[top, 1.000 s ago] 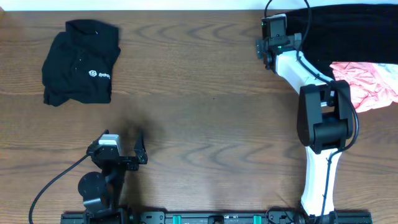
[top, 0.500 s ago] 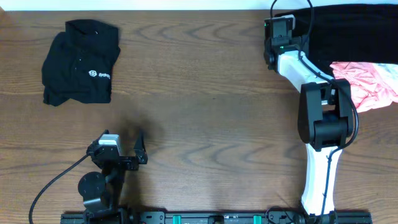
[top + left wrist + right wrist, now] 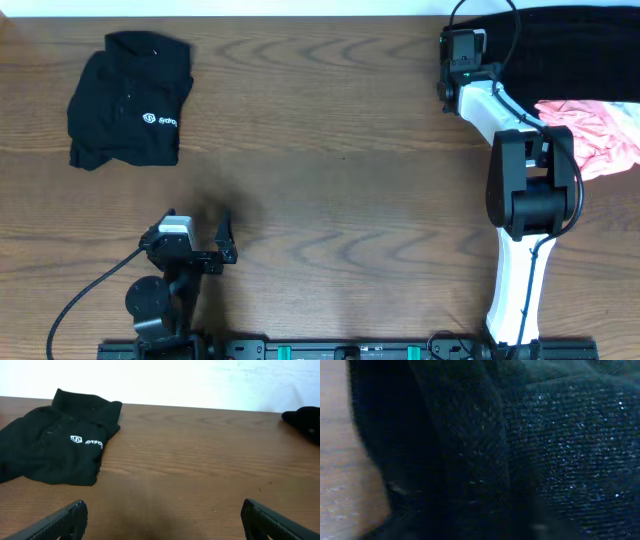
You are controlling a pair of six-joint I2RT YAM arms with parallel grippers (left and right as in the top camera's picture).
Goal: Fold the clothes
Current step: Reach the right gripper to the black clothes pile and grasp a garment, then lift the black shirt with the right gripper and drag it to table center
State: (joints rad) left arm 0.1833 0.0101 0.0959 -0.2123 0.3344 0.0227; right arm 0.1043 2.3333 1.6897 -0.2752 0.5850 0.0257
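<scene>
A folded black garment with a small white logo (image 3: 130,100) lies at the far left of the table and shows in the left wrist view (image 3: 55,445). A large black garment (image 3: 570,50) is spread at the far right, with a crumpled pink one (image 3: 590,130) on its near edge. My right gripper (image 3: 470,48) is pressed into the left edge of that black garment. Dark speckled fabric (image 3: 520,450) fills the right wrist view and hides the fingers. My left gripper (image 3: 222,240) rests open near the front left with nothing between its fingers (image 3: 70,517).
Brown wooden table (image 3: 330,150) with a white wall behind its far edge. The right arm's white links (image 3: 520,280) rise from the front right. A black cable (image 3: 90,290) loops by the left arm's base. The black garment's tip (image 3: 305,420) shows in the left wrist view.
My right gripper has slid to the right, onto the edge of the large black garment. The left arm and the folded garment have not moved.
</scene>
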